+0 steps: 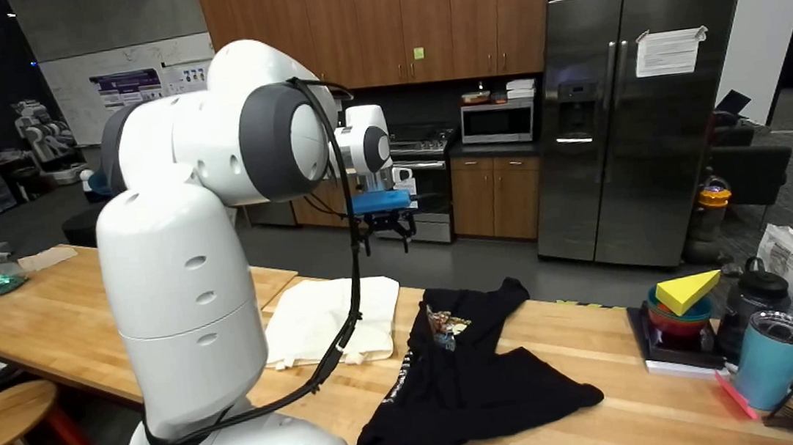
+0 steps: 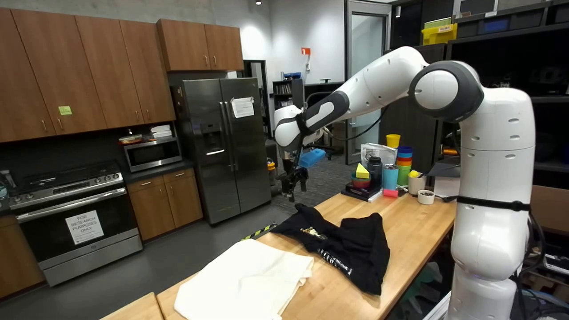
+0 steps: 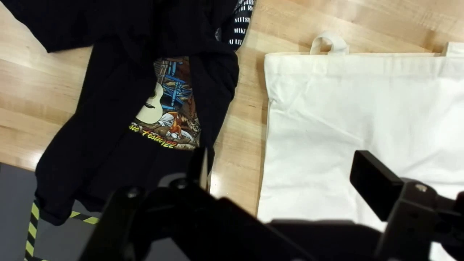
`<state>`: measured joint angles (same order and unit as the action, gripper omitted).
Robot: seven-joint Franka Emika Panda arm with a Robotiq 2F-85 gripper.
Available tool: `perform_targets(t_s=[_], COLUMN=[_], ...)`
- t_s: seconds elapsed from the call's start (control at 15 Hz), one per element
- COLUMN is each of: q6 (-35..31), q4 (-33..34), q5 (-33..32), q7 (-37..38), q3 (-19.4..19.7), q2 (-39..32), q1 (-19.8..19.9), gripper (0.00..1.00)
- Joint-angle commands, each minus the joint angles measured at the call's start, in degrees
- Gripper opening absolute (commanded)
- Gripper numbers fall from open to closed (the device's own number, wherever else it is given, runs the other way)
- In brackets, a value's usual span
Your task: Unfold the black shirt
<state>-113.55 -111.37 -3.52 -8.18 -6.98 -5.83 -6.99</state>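
Gripper [image 3: 284, 172], jaws parted, black shirt [image 3: 116, 105] below, mostly left in wrist view

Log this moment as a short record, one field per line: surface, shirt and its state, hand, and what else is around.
Surface: wooden table
Task item: black shirt, one end past the table's edge
Item state: folded over itself, not yet unfolded
Decoration: printed guitar, partly covered
Grasp: hand open and empty, raised
Neighbour: white cloth bag, apart from the shirt in the wrist view
Farther off: yellow wedge, blue tumbler
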Motion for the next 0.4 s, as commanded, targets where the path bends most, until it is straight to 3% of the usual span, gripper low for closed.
perform_targets(t_s=[0.0, 0.33], q6=[0.47, 0.55], q4=[-0.13, -0.56], q5=[-0.45, -0.83], q7=[0.03, 0.03], q3=[-0.34, -0.70], q2=[-0.02, -0.02], q1=[-0.25, -0.69], gripper=[1.00, 1.00])
